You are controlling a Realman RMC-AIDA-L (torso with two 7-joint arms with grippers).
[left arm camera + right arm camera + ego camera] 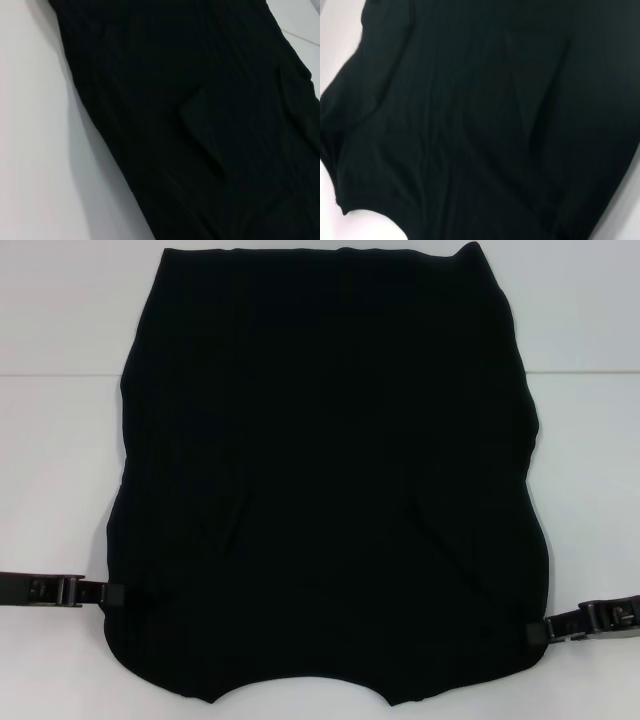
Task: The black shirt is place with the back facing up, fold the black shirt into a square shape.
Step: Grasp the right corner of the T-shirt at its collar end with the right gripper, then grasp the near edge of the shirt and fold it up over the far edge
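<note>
1. Head cam: the black shirt [330,480] lies spread flat on the white table [60,360], sleeves tucked in. My left gripper [112,593] sits at the shirt's near left edge and my right gripper [536,631] at its near right edge. Can't tell whether either is pinching the cloth or spread.
2. Left wrist cam: the shirt [200,120] fills most of it, table [35,150] alongside.
3. Right wrist cam: nearly all shirt [485,120], soft creases.

We are seeing the shirt [330,470] showing plain black all over, with no print or stripe, only darker creases shading it between the jaws. The table [60,390] is showing plain white outside both jaws. The left gripper [112,593] and right gripper [535,631] are showing black too.
</note>
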